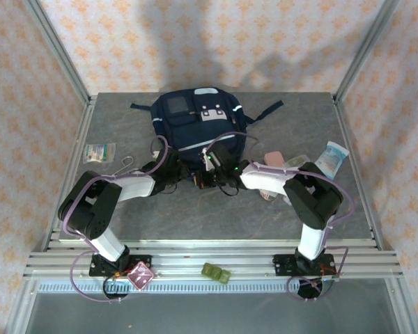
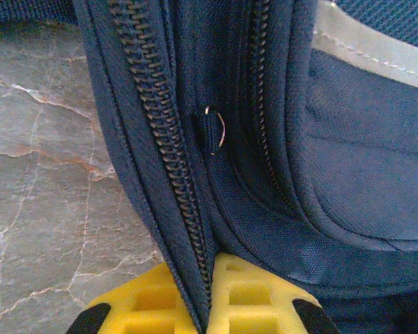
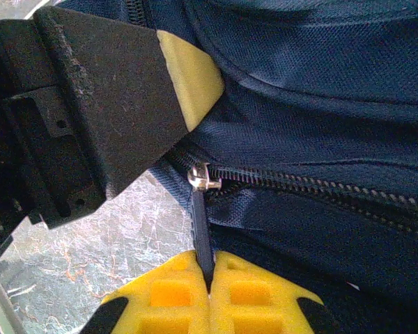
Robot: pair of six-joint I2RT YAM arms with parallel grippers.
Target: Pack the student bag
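I see the student bag (image 1: pixel 198 129) lying on the desk (image 1: pixel 195 223) toward 12 o'clock, with its pocket side up. Both claws meet at its 6 o'clock edge. My left claw (image 2: pixel 210 296) is closed tight, its yellow pads (image 2: pixel 254 299) pinching the bag's fabric beside the zip teeth (image 2: pixel 171 153). My right claw (image 3: pixel 207 282) is clamped the same way on the dark zip pull (image 3: pixel 200 226), which hangs from the metal slider (image 3: pixel 202 177). A white-blue packet (image 1: pixel 332 157) lies at about the bag's 3 o'clock. A clear packet (image 1: pixel 99 152) lies at about its 9 o'clock.

Student bag (image 1: pixel 195 122) (far centre) lies behind left tool (image 2: pixel 207 306) and right tool (image 3: pixel 210 292).
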